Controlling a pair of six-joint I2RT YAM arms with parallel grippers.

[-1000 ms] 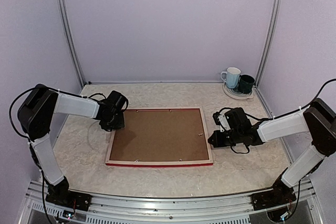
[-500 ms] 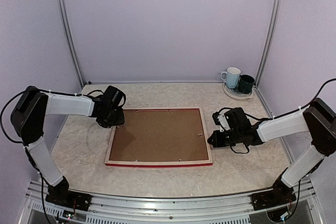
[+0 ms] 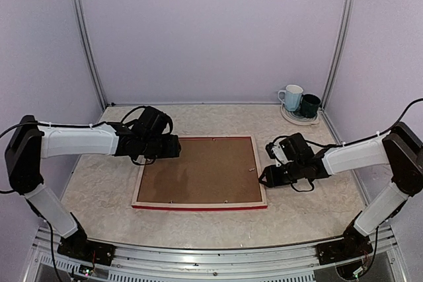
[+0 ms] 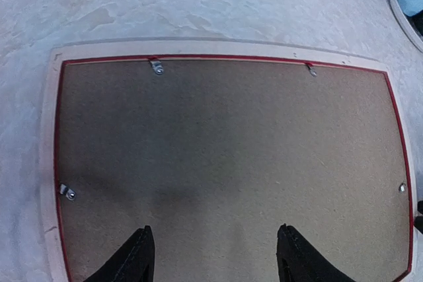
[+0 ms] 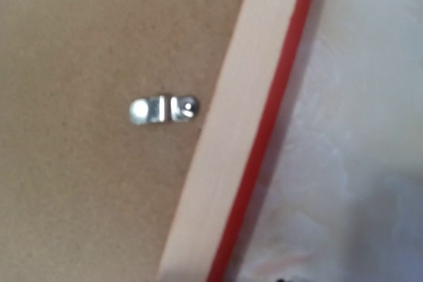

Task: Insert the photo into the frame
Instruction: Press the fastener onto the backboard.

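Note:
The frame (image 3: 198, 207) lies face down mid-table, pale wood up with a red edge showing. A brown backing board (image 3: 198, 170) fills it, so the photo is hidden. My left gripper (image 3: 176, 146) hovers over the board's far left corner. In the left wrist view it (image 4: 215, 246) is open, with only bare board (image 4: 231, 130) between its fingers. My right gripper (image 3: 264, 176) sits at the frame's right rail (image 5: 218, 163), beside a small metal clip (image 5: 163, 109). Its fingers are out of the right wrist view.
More metal clips (image 4: 156, 67) hold the board along the frame's inner edge. A light blue mug (image 3: 291, 96) and a dark mug (image 3: 309, 104) stand on a plate (image 3: 299, 121) at the back right corner. The enclosure walls stand close on both sides.
My left arm has swung from outside the frame's left rail to over the board, and its jaws have opened. The right gripper has stayed at the right rail.

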